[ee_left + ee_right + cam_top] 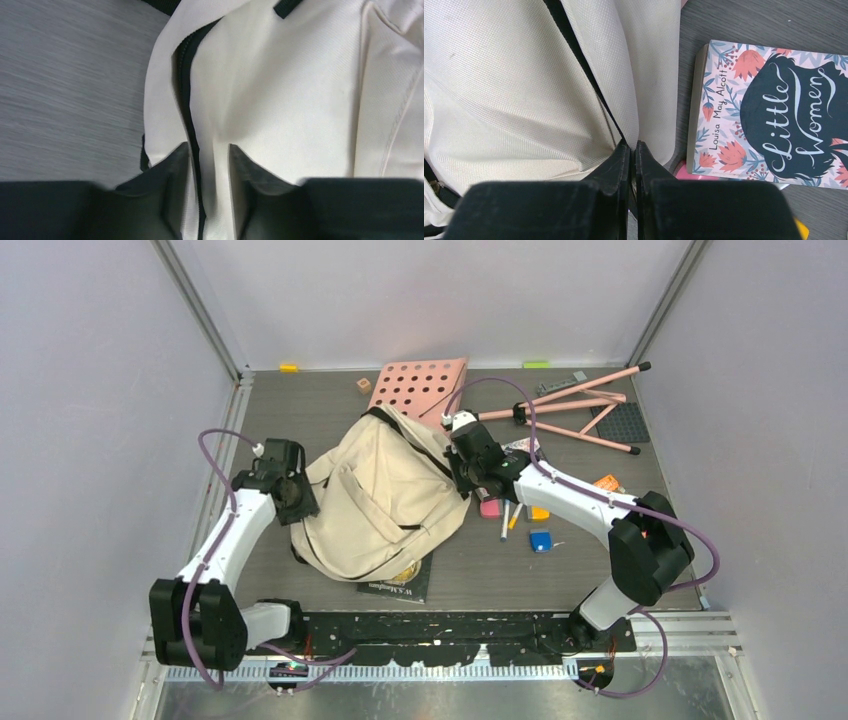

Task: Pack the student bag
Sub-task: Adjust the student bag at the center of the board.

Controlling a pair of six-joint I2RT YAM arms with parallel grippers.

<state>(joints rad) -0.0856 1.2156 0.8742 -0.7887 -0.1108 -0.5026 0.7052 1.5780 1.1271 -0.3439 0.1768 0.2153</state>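
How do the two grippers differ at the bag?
The left gripper grips nothing, jaws open around a fold with the zipper; the right gripper pinches a thin edge, jaws nearly touching. Left is at the student bag's left side, right at its right. Only the right clamps cream fabric.

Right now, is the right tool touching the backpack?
Touching. The right wrist view shows the right tool closed on a cream fabric fold of the backpack, with no gap.

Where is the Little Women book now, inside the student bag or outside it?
Outside. The Little Women book lies cover up on the table, beside the student bag.
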